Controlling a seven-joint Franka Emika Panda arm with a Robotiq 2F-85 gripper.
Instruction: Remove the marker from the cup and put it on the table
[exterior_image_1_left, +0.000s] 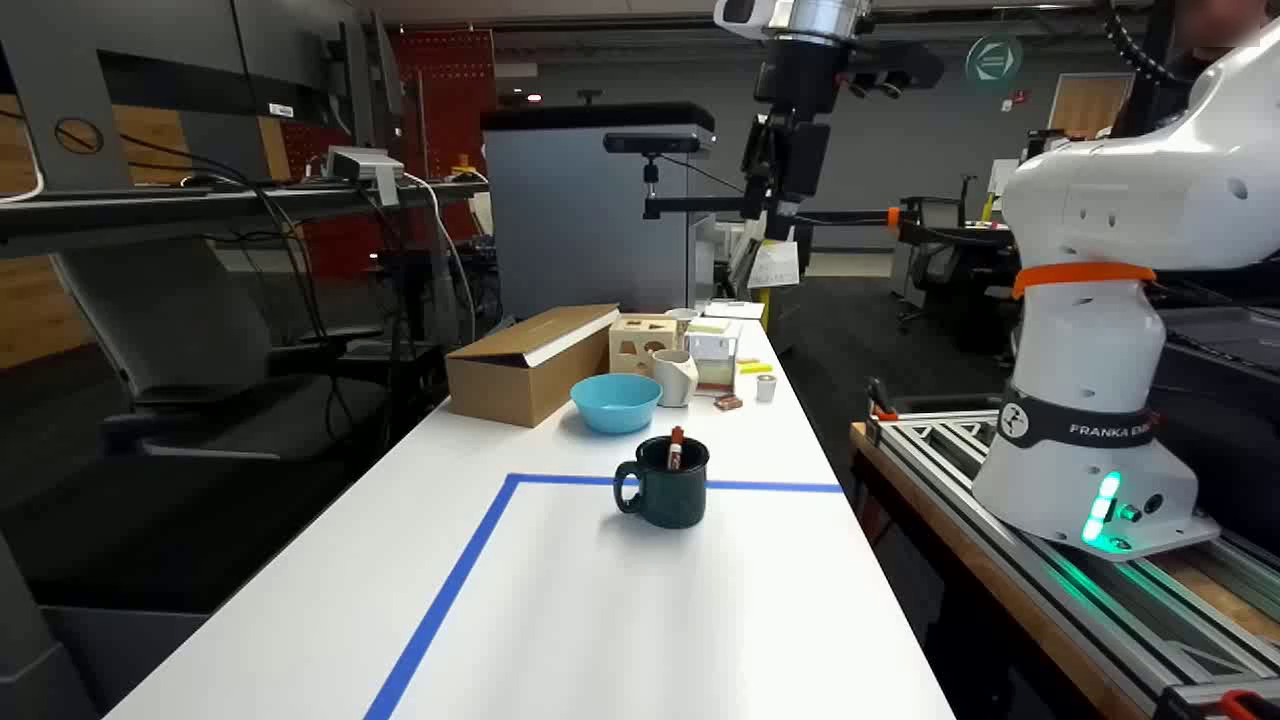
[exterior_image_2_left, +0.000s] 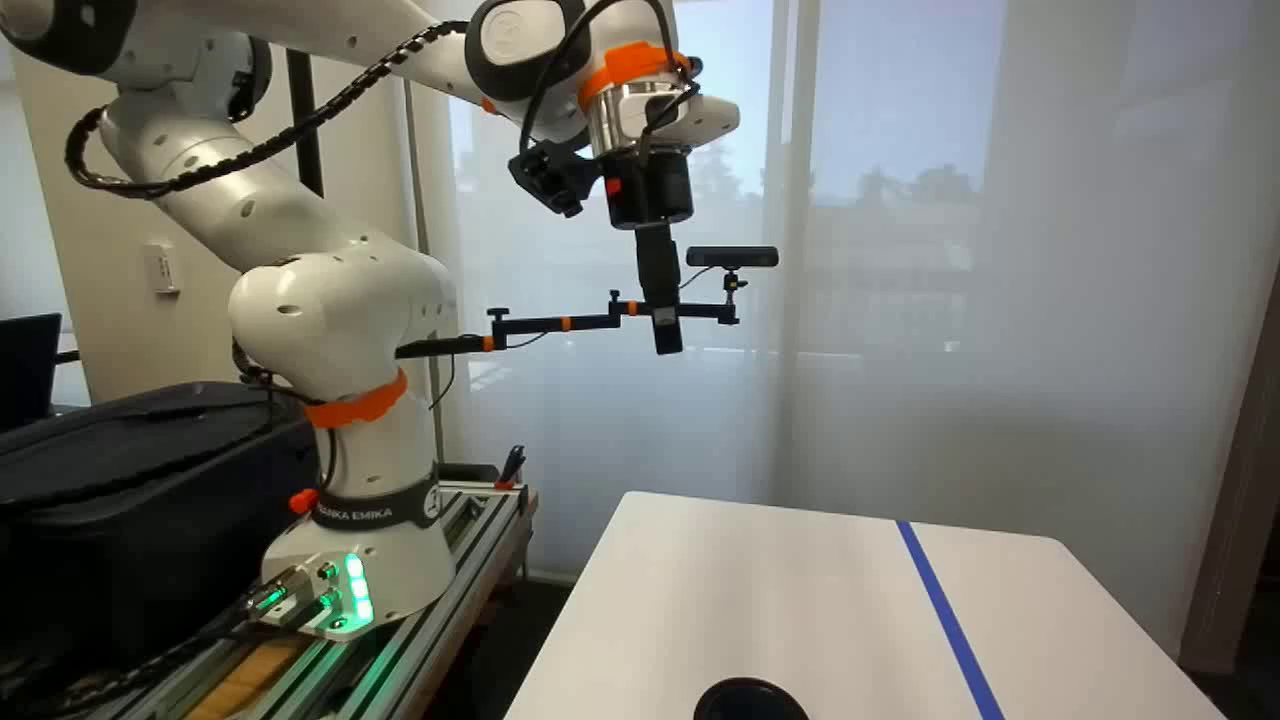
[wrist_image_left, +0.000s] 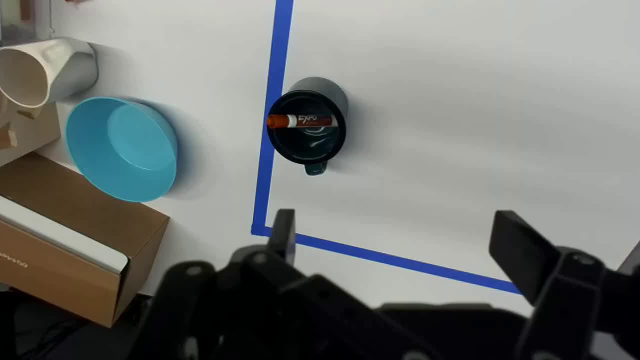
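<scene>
Light blue bowl (exterior_image_1_left: 615, 410) has plenty of company in an exterior view: cardboard box (exterior_image_1_left: 520, 388) just left of it, lid (exterior_image_1_left: 545, 333) kinda ajar, off-white mug (exterior_image_1_left: 677, 380) just beside it on the right, wooden box with cutout holes (exterior_image_1_left: 642, 337) behind it, little white tub (exterior_image_1_left: 766, 389) further off to its right.

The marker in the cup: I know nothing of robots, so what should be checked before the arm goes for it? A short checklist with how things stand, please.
1. Gripper open, holding nothing: ok.
2. Marker poking out above the cup, so there is likely something to grab: ok.
3. Cup upright on the table: ok.
4. Gripper down at the marker: not ok; in both exterior views it hangs well above the table.
5. Bowl apart from the cup: ok.
6. Cup staying put when the marker is pulled: cannot tell; the pictures don't show its weight.
</scene>
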